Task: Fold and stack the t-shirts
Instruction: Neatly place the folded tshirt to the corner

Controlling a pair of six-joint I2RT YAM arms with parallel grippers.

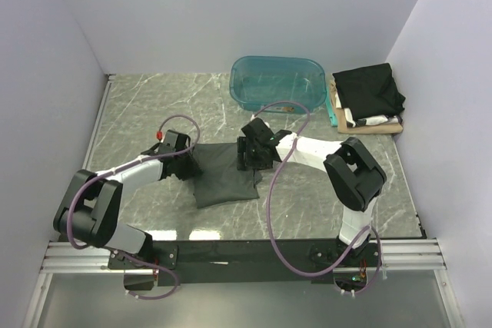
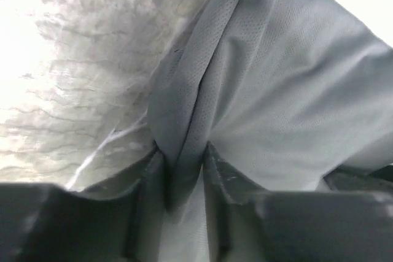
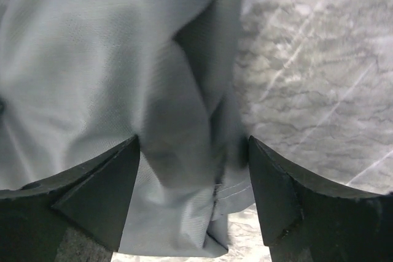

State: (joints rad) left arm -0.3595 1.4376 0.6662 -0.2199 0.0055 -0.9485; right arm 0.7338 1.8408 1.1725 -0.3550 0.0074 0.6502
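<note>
A dark charcoal-grey t-shirt lies partly folded on the marble table between the two arms. My left gripper is at its left edge. In the left wrist view the left gripper is shut on a raised fold of this t-shirt, with cloth pinched between both fingers. My right gripper is over the shirt's upper right corner. In the right wrist view the right gripper stands open, its fingers wide on either side of a bunched hem of the t-shirt. Folded t-shirts, black on top, are stacked at the far right.
A translucent teal tub stands at the back, just beyond the right gripper. The stack of shirts sits close to the right wall. Bare marble table stretches to the left and behind the left arm. White walls enclose the table.
</note>
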